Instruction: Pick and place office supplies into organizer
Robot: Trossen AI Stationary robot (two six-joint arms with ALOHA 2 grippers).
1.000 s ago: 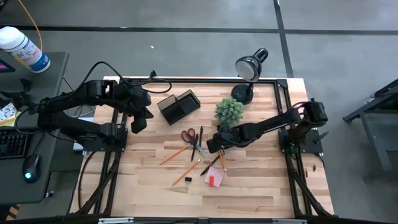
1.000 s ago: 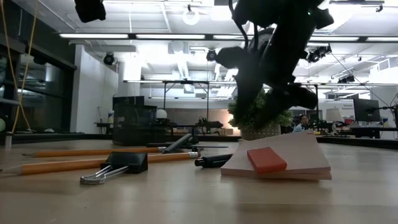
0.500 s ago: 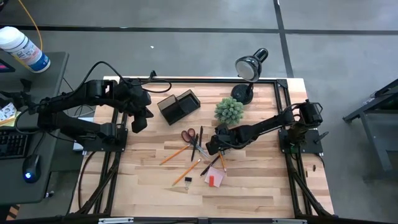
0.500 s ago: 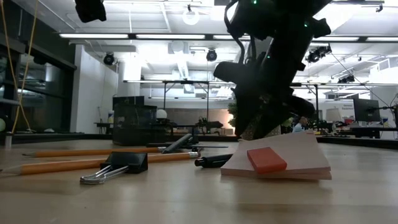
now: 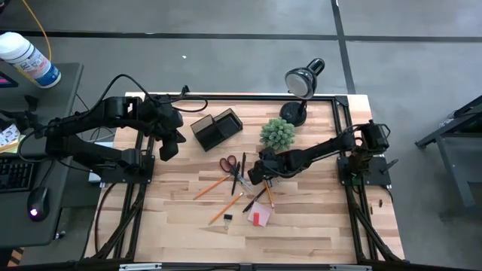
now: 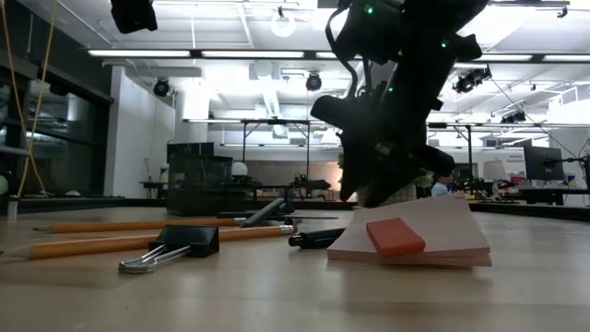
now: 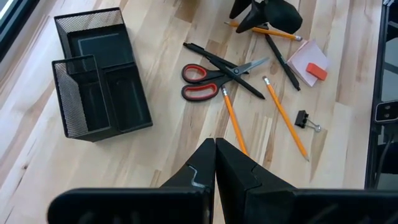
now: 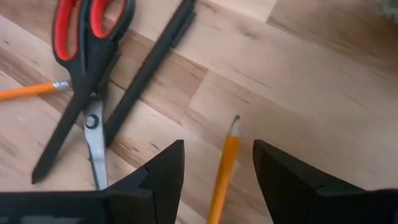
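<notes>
Right gripper [image 8: 217, 174] lowered, straddling pencil [image 8: 222, 168]

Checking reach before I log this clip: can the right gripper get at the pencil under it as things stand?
Probably yes. The right gripper is open, a finger on each side of the pencil, which lies bare on the table; the scissors lie off to one side.
</notes>
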